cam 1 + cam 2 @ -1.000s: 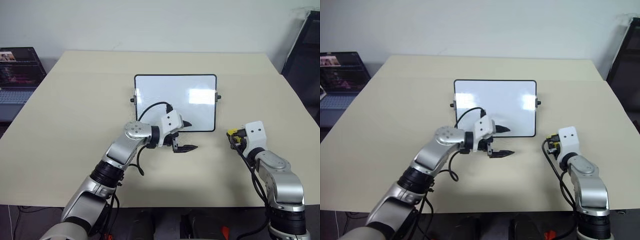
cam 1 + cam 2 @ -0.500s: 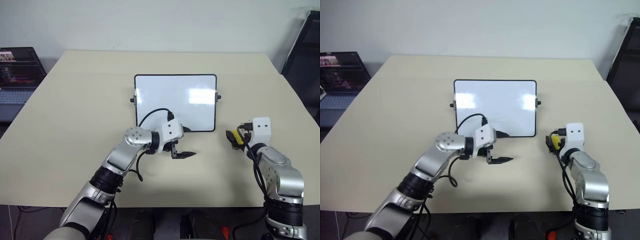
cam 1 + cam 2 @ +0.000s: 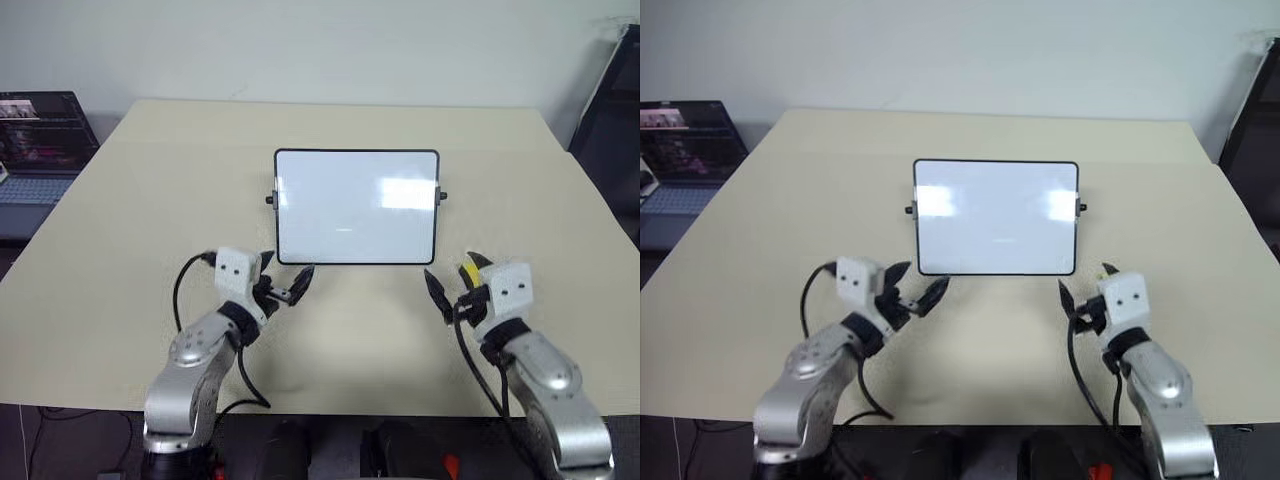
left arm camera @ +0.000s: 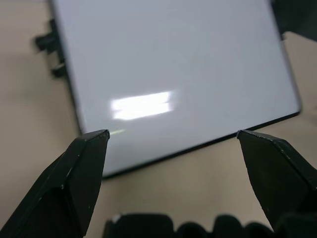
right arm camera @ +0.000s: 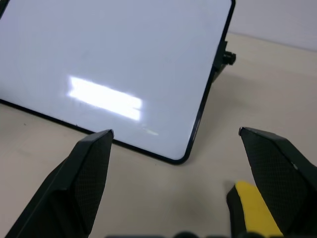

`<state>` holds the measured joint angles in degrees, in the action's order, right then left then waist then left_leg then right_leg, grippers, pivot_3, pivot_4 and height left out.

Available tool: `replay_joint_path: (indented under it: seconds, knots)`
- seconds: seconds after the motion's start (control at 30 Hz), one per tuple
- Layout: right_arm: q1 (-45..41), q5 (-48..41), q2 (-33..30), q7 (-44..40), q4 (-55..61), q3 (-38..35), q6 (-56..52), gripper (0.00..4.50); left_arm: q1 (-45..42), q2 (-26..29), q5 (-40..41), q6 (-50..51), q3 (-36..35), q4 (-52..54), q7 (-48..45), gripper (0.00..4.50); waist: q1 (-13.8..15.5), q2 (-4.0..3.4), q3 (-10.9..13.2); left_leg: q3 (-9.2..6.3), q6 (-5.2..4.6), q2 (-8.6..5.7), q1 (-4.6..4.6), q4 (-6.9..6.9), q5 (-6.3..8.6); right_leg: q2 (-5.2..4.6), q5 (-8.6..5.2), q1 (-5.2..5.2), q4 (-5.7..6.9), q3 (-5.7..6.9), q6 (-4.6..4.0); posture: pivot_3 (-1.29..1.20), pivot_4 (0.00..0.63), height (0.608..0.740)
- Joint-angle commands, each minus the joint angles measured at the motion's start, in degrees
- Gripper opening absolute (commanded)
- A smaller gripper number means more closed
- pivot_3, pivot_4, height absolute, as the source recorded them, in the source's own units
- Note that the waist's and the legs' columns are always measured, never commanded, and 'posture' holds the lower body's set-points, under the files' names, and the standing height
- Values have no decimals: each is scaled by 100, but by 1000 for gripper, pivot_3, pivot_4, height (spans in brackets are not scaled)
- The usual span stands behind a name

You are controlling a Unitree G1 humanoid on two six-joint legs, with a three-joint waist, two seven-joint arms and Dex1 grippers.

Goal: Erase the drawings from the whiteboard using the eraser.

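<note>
Whiteboard (image 3: 357,207) lies mid-bench, apparently clean, while both arms are near its lower corners. Left pincer (image 3: 283,283) and right pincer (image 3: 452,280) gape empty, the right having released the eraser (image 5: 255,207). Its yellow block shows plainest in the right wrist view, beside one finger.

I think this is an office or a lab room. I see a big plain table (image 3: 120,260), a bare white wall (image 3: 320,45), and a laptop (image 3: 35,150) at about ten o'clock.
</note>
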<state>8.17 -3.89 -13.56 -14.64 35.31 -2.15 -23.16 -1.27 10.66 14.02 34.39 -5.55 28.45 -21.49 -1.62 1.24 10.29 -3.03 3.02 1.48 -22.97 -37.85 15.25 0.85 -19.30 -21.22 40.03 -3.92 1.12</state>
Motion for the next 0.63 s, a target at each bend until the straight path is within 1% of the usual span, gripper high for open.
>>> replay_joint_path:
  seconds: [0.03, 0.13, 0.23, 0.33, 0.47, 0.63]
  knots:
    - [589, -235, 183, -75, -107, -253, 1063, 4435, 251, -195, -131, -244, -124, 499, 550, 4500, 9, 2, -1, -2, 0, 0, 5, -1, 0, 0, 0, 8, -2, 2, 0, 0, 150, 740]
    - [885, -484, 320, -155, -293, -410, 1600, 4435, 418, -291, -248, -498, -297, 485, 898, 4500, -6, 2, -1, 3, 0, 0, 11, -1, 0, 1, 1, 12, -1, -2, 1, 0, 150, 740]
    - [969, -848, 457, -248, -617, -589, 1741, 4435, 615, -392, -304, -709, -414, 478, 1162, 4500, -43, 0, -3, 8, 0, 7, 18, 0, 0, 7, 1, 12, 1, -7, 1, 0, 150, 740]
    - [902, -889, 418, -334, -844, -602, 1864, 4435, 609, -415, -351, -881, -405, 421, 1281, 4500, -22, 1, -3, 7, 0, 4, 18, 0, 0, 8, 1, 14, 1, -6, 0, 0, 150, 740]
    - [938, -793, 403, -239, -845, -585, 1913, 4435, 735, -331, -493, -1099, -314, 279, 1296, 4500, -15, 0, -3, 8, 0, 1, 16, 1, 0, 7, 1, 13, 1, -7, 0, 0, 150, 740]
    - [901, -941, 258, -130, -729, -844, 1656, 4435, 726, -439, -602, -1120, -151, 103, 1478, 4500, -13, 0, -3, 7, 0, 1, 15, 2, 0, 7, 1, 12, 0, -7, 0, 0, 150, 740]
